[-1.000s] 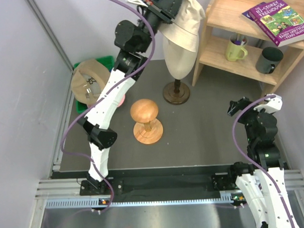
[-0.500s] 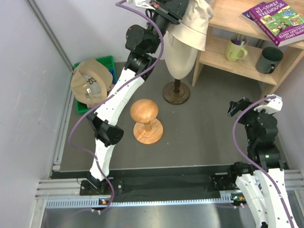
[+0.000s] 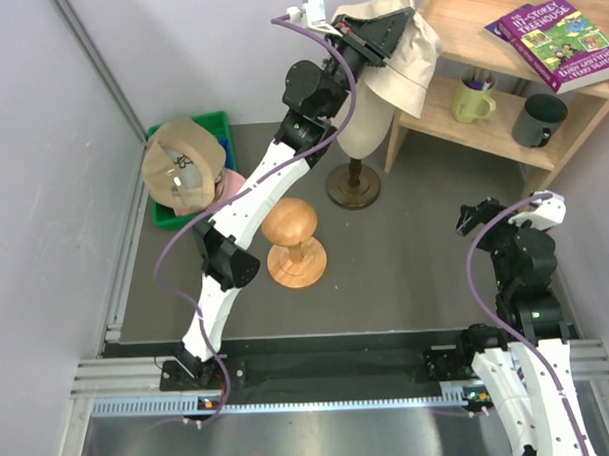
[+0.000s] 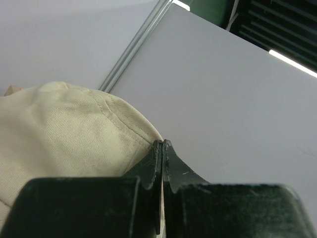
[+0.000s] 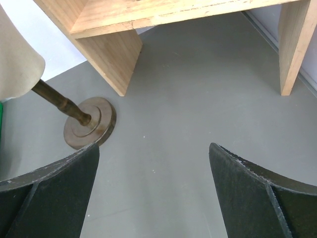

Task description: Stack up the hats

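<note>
One cream, stitched bucket hat [image 3: 411, 62] hangs pinched in my left claw [image 4: 162, 148], high over the form [image 3: 366, 121]; my right claw [image 5: 153, 151] gapes over the desk [image 3: 425, 239]. Leftward, a tan cap [image 3: 182, 162] tops the bin [image 3: 213, 121]. Book [image 3: 558, 34] reads "Treehouse".

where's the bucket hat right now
Top view, far centre: the bucket hat hangs pinched in the left end effector, over the top of the head form.

purple book [image 3: 556, 37] on wooden shelf [image 3: 457, 23]
</note>
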